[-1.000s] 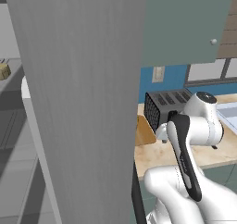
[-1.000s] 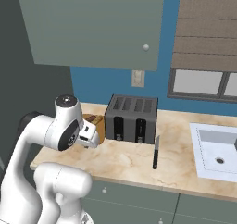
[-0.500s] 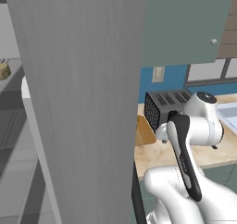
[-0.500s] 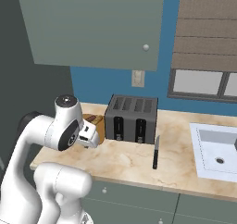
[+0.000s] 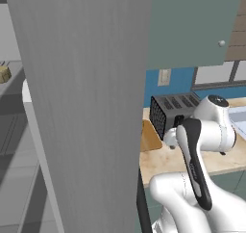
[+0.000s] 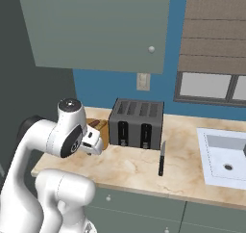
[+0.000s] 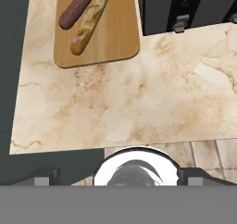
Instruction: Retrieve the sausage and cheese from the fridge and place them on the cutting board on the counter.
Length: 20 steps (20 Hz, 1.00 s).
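Observation:
The wooden cutting board (image 7: pixel 97 31) lies on the marbled counter (image 7: pixel 139 102) beside the toaster. On it rests the dark red sausage (image 7: pixel 76 8), next to a paler baguette stick (image 7: pixel 90 19). My gripper (image 7: pixel 119 176) hovers above the counter, short of the board, open and empty, its fingertips (image 7: pixel 44 176) wide apart. From the base, the hand (image 6: pixel 92 141) hangs in front of the board (image 6: pixel 98 131). The fridge door (image 5: pixel 86 107) stands open, and the tan cheese (image 5: pixel 4 74) sits on a grey shelf (image 5: pixel 14 131) inside. The board's edge (image 5: pixel 150 136) peeks out beside the door.
A black-and-silver toaster (image 6: pixel 136 123) stands right of the board. A dark knife (image 6: pixel 162 158) lies on the counter between the toaster and the white sink (image 6: pixel 223 152). A grey-green wall cabinet (image 6: pixel 96 25) hangs overhead. The open fridge door blocks the left side.

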Tool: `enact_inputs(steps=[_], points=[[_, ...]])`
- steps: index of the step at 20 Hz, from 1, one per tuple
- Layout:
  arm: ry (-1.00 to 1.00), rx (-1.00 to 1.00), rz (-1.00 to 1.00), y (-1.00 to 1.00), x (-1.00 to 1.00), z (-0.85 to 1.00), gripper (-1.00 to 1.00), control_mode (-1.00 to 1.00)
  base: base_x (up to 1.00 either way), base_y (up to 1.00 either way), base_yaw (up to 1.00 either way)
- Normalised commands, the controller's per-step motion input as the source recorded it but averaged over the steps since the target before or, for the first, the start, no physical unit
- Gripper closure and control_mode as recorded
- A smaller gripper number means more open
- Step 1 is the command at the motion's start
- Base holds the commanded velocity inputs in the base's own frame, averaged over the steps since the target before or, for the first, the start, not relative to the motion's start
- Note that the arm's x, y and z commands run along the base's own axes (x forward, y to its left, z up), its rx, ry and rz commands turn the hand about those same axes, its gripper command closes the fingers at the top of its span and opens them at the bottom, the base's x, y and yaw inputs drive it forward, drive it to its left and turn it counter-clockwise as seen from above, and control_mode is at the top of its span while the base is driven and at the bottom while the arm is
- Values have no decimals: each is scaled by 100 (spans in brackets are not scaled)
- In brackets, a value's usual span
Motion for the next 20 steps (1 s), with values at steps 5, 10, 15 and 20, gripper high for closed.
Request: enact_inputs(steps=[5, 10, 15, 20], points=[[-6, 4, 0, -1, -69, -12, -100, -100, 0, 0, 0], [-2, 0, 0, 1, -47, -15, -100, -100, 0, 0, 0], [-11, 0, 6, 4, -20, -7, -100, -100, 0, 0, 0], [0, 0, 0, 0, 0, 0, -100, -100, 0, 0, 0]])
